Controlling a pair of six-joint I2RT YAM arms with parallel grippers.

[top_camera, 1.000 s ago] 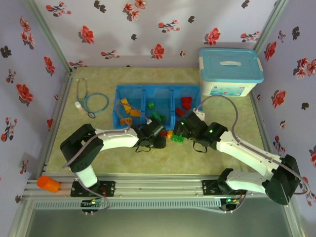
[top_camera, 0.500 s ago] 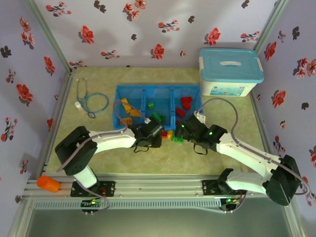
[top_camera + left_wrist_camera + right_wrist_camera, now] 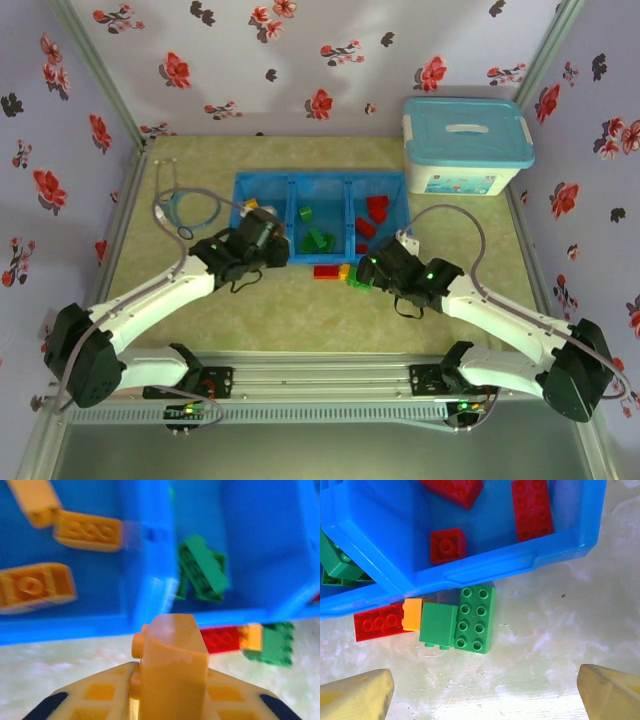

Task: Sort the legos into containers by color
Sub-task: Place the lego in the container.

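Legos (image 3: pixel 305 213) are found mostly inside the blue tray (image 3: pixel 291 178), which lies across the middle of the table (image 3: pixel 300 320): orange-yellow bricks (image 3: pixel 252 206) in its left compartment, green bricks (image 3: pixel 318 238) in the middle one, red bricks (image 3: pixel 376 208) in the right one. Four loose pieces (image 3: pixel 344 272) are seen on the table against the tray's near wall. They are resolved in the right wrist view as a red brick (image 3: pixel 379 624), a small orange one (image 3: pixel 412 615), a smooth-faced green block (image 3: pixel 438 625) and a studded green brick (image 3: pixel 475 619), side by side and touching. What is hidden from overhead is given by the blurred left wrist view: one orange-yellow brick (image 3: pixel 172 665), studs turned sideways, is clamped between the fingers of the left gripper (image 3: pixel 170 692), above the tray's near wall. The right gripper (image 3: pixel 482 700) is spread wide over the loose cluster, with nothing held. A stethoscope (image 3: pixel 185 207) lies left of the tray, and a white box with a light-blue lid (image 3: pixel 466 145) stands at the far right
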